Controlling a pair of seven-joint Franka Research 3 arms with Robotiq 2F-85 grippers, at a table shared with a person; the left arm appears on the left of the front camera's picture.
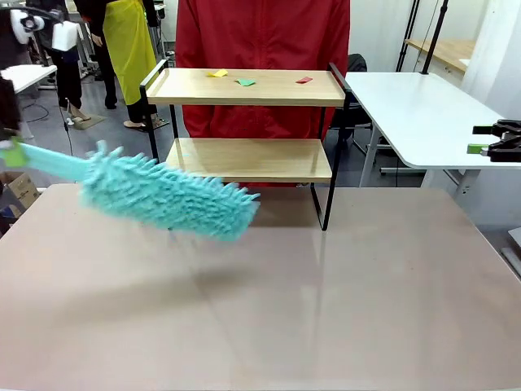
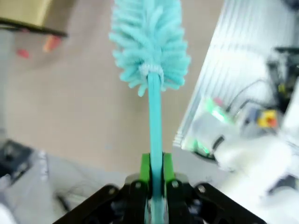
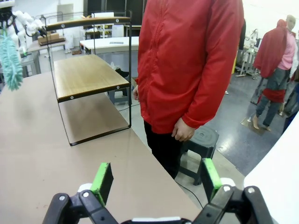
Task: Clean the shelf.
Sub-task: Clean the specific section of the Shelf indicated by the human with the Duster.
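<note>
Our left gripper [image 2: 155, 168] is clenched on the handle of the teal duster [image 1: 167, 195], held high over the counter [image 1: 366, 285] before the shelf [image 1: 252, 159], which stands at the far edge. The approach seems in hand. Next we must lift the duster and sweep the coloured scraps [image 1: 245, 81] off the top board. Our right gripper [image 3: 156, 182] hangs released.
</note>
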